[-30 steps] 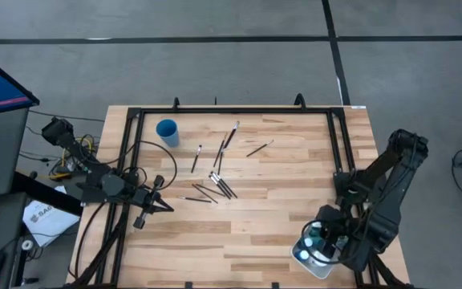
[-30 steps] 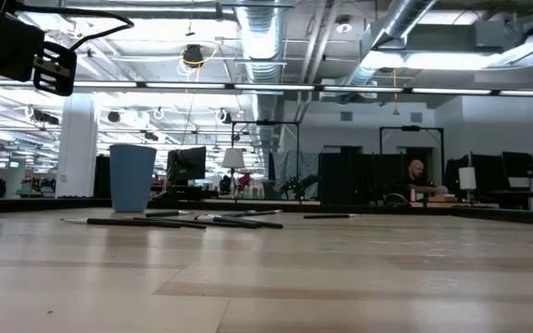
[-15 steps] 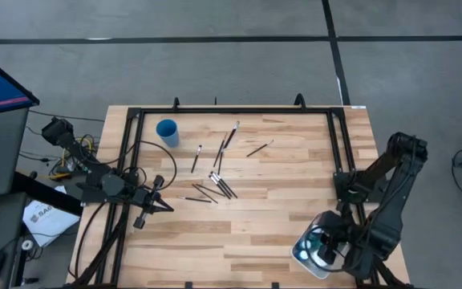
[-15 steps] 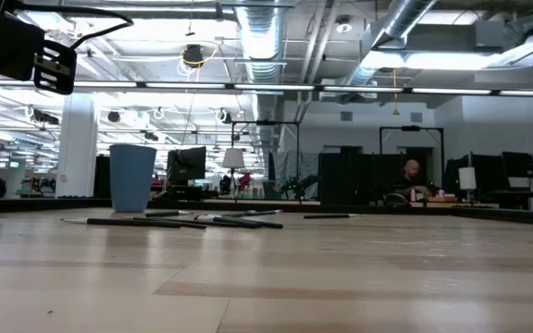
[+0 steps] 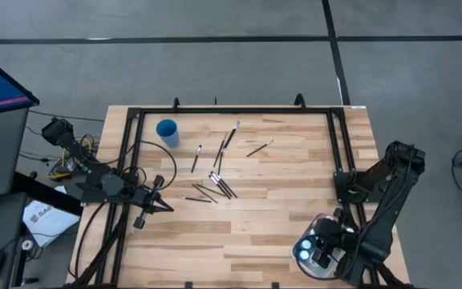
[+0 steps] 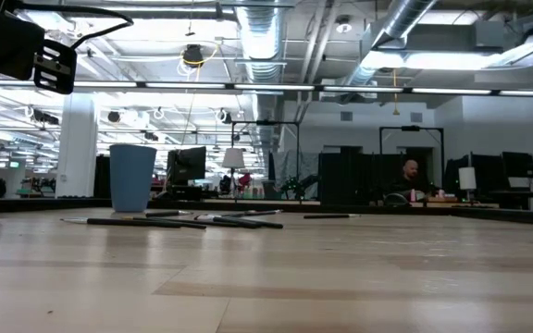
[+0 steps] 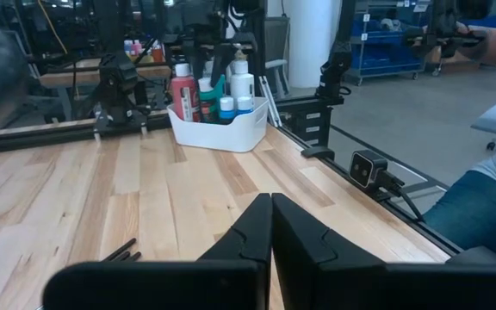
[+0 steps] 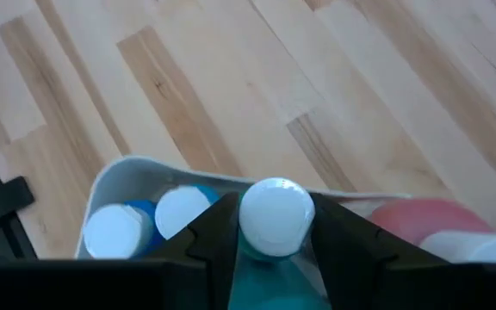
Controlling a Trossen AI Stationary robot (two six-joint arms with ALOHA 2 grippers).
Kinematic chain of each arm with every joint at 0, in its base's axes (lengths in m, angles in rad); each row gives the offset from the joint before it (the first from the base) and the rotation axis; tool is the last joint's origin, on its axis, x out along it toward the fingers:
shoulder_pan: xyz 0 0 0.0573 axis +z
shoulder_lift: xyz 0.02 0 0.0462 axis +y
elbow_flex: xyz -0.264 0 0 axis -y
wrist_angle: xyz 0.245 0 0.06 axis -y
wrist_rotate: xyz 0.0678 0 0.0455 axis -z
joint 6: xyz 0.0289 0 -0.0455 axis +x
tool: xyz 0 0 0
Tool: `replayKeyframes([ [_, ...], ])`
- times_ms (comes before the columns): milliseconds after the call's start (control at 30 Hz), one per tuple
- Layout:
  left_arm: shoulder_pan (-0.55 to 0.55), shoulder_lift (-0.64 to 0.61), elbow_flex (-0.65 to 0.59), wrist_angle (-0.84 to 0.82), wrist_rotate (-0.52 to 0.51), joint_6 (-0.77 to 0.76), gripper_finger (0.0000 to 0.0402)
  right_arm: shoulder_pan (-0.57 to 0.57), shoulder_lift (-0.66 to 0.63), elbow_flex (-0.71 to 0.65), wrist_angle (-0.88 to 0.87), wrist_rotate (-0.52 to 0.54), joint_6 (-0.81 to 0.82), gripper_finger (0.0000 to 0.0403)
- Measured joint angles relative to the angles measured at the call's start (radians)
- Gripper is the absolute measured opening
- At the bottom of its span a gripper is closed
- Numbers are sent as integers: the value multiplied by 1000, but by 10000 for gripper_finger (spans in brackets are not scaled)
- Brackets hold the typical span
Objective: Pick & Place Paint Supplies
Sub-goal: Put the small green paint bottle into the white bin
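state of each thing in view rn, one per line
right end effector: shut on the teal bottle
teal bottle: gripped, upright above the tray
white tray: holds upright bottles
left end effector: shut, empty
paintbrushes: lying loose on the table
blue cup: upright

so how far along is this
Bottles look mostly done: several stand in the white tray. In hand: the right gripper over the tray is closed on a teal bottle by its cap, apparently placing it. Left: the brushes lie scattered mid-table beside the blue cup, none picked up. The left gripper waits shut at the table's left edge.
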Motion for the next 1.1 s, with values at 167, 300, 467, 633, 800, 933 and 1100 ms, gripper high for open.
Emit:
replayKeyframes([
  [167, 0, 0, 0, 0, 0, 0, 2, 0, 11, 2, 4, -17, 25, 128],
  [300, 0, 0, 0, 0, 1, 0, 2, 0, 12, 2, 17, -18, 27, 124],
  [467, 0, 0, 0, 0, 1, 0, 2, 0, 12, 2, 43, -44, 26, 130],
  [633, 0, 0, 0, -1, 1, 0, 2, -1, 13, 1, 42, -68, 34, 130],
  [800, 0, 0, 0, -2, 2, 0, 2, -2, 15, -2, 29, -74, 33, 127],
  [933, 0, 0, 0, -2, 4, 0, 2, -2, 15, -2, 29, -73, 33, 134],
  [1100, 0, 0, 0, -2, 4, 0, 2, -2, 15, -2, 29, -73, 41, 144],
])
